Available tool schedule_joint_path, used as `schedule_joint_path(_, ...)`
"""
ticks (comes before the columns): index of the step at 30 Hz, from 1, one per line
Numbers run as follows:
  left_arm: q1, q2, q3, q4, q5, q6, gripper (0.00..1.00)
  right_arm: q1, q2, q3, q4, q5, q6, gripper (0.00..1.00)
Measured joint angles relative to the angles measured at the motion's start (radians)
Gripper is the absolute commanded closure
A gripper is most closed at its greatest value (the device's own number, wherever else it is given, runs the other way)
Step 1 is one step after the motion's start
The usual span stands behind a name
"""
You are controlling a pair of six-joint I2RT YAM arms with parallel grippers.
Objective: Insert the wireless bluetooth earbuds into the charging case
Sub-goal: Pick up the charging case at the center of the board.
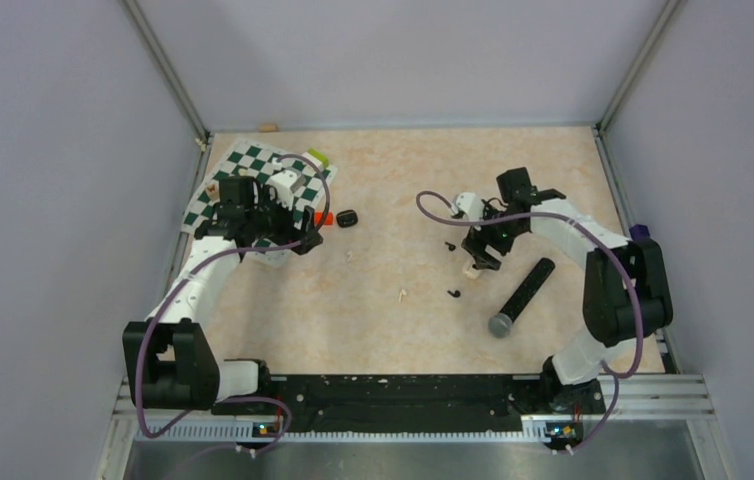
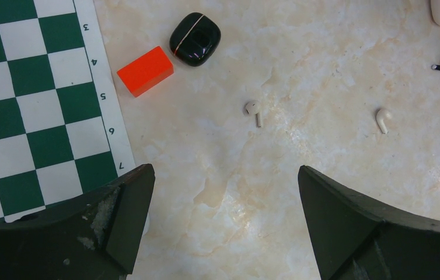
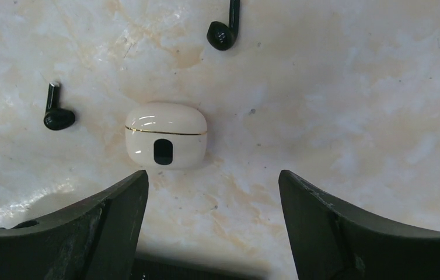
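Note:
The glossy black charging case (image 2: 195,39) lies closed on the marble table beside an orange-red block (image 2: 145,70); it also shows in the top view (image 1: 346,217). Two tiny black earbuds (image 3: 58,116) (image 3: 223,32) lie on the table near a cream-white case (image 3: 166,135). In the top view they are at mid-right (image 1: 450,245) (image 1: 454,293). My left gripper (image 2: 223,198) is open and empty, slightly below and left of the black case. My right gripper (image 3: 212,198) is open and empty, just short of the cream-white case, with the black earbuds beyond it.
Two white earbuds (image 2: 254,111) (image 2: 383,119) lie mid-table. A green-and-white chessboard mat (image 1: 253,170) sits at the back left with a yellow-green block (image 1: 315,157). A black microphone with a grey head (image 1: 521,297) lies right of the right gripper (image 1: 478,252).

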Motion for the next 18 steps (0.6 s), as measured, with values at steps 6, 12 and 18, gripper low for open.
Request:
schedule_joint_path(6,0.0,0.0,0.0,0.0,0.0,0.0,0.01,0.027,-0.091,-0.058,0.016,0.045,-0.104,0.15)
schedule_joint_path(12,0.0,0.0,0.0,0.0,-0.002,0.0,0.01,0.085,-0.087,-0.094,0.06,0.124,-0.14,0.13)
schedule_joint_path(18,0.0,0.0,0.0,0.0,-0.004,0.0,0.01,0.117,-0.048,-0.105,0.089,0.187,-0.147,0.12)
